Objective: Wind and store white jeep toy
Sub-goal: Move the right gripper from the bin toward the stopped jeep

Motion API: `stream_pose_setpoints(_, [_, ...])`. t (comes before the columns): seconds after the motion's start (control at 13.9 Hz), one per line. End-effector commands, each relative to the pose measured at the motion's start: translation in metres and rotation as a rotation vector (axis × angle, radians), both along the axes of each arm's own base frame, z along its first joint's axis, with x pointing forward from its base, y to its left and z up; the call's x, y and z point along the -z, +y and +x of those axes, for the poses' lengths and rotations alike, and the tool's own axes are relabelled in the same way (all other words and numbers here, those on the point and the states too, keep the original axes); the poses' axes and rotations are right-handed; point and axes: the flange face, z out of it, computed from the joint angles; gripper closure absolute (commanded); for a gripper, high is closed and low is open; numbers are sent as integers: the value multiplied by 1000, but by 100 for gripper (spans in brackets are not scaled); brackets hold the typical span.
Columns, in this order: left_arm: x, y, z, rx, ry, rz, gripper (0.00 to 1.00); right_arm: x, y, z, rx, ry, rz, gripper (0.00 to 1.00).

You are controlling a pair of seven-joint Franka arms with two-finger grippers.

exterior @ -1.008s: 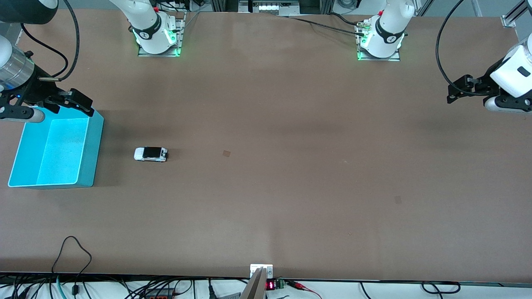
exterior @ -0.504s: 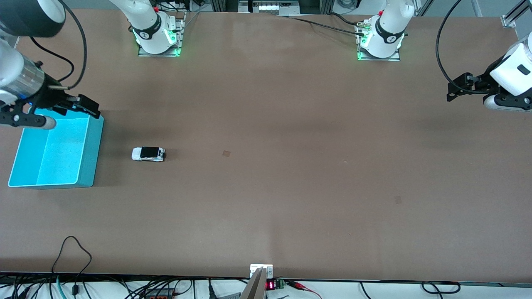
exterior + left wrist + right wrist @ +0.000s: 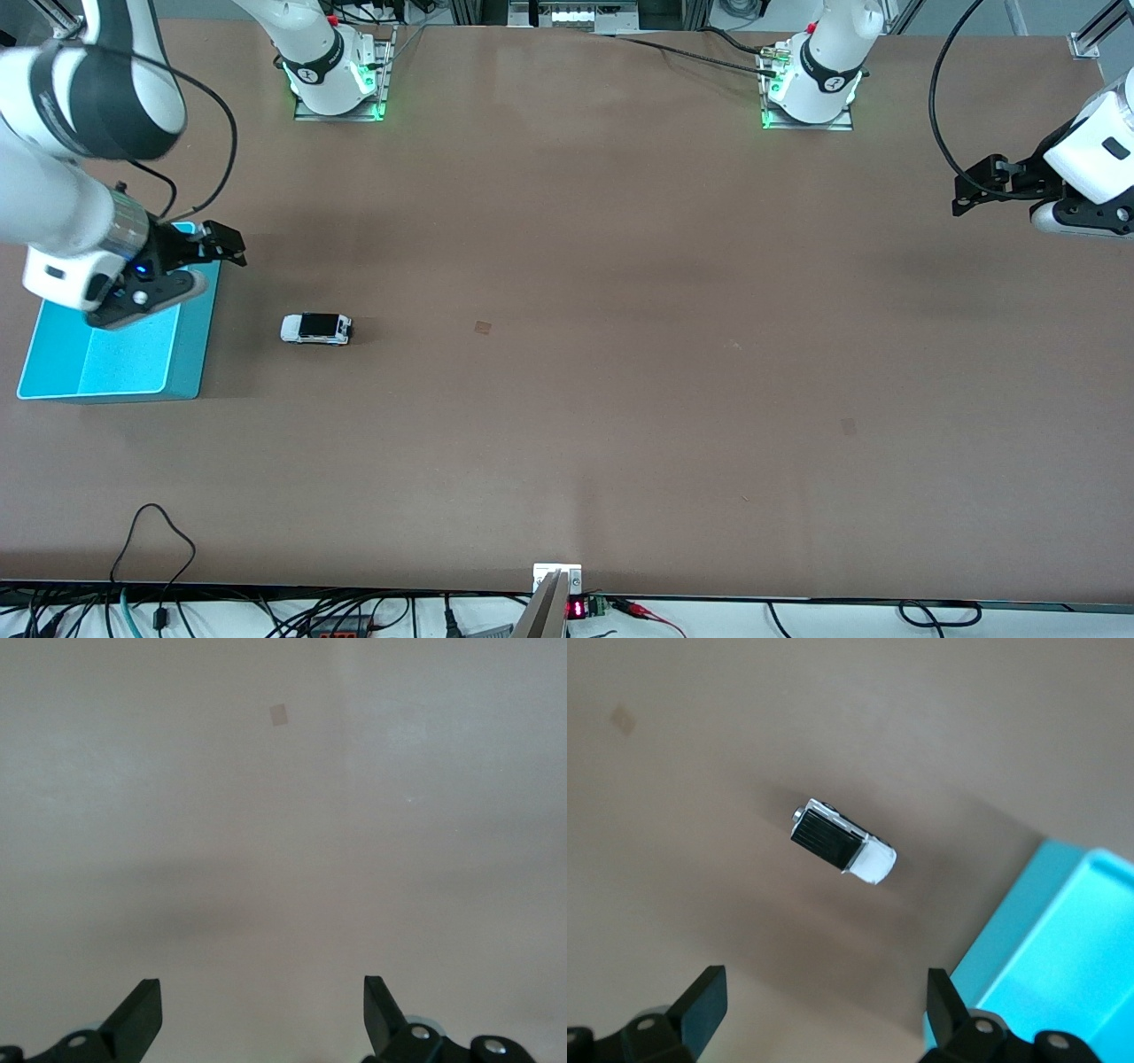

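The white jeep toy (image 3: 316, 329), boxy with a black roof panel, stands on the brown table beside the cyan bin (image 3: 200, 337), a short way toward the left arm's end. In the right wrist view the jeep (image 3: 842, 842) lies ahead of the fingers, with the bin's wall (image 3: 1023, 930) at one side. My right gripper (image 3: 226, 246) is open and empty over the bin's corner and the table next to it; its jaws stand wide apart (image 3: 824, 1005). My left gripper (image 3: 970, 190) waits open and empty over bare table at the left arm's end (image 3: 262, 1010).
A small dark patch (image 3: 482, 328) marks the table beside the jeep, toward the left arm's end; the right wrist view shows it too (image 3: 278, 715). Another patch (image 3: 849, 426) lies nearer the front camera. A cable loop (image 3: 159, 532) lies near the table's front edge.
The right arm has swung from over the bin's far edge toward the jeep. The jeep rolled slightly toward the bin early on, then stayed. The left arm has not moved.
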Motion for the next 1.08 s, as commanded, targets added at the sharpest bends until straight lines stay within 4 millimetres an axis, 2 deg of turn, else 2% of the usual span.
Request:
stream_pose_setpoints(0.0, [-7,-2,-5,22,8,-10,0,44,-1,6,-308,25,49,0])
stream_pose_setpoints(0.14, [-10,-2,-4,19,2,-10,0,83,-4,4,-487,20,81,0])
stream_pose_setpoints(0.43, [-11,-4,-5,25,8,-10,0,136,-11,-7,-755,-57,95,0])
stream_pose_setpoints(0.72, [-11,-4,-5,27,8,-10,0,189,-9,-16,-777,-62,103,0])
stream_pose_setpoints(1.01, [-11,-3,-6,25,17,-12,0,220,-5,-29,-799,-116,88,0])
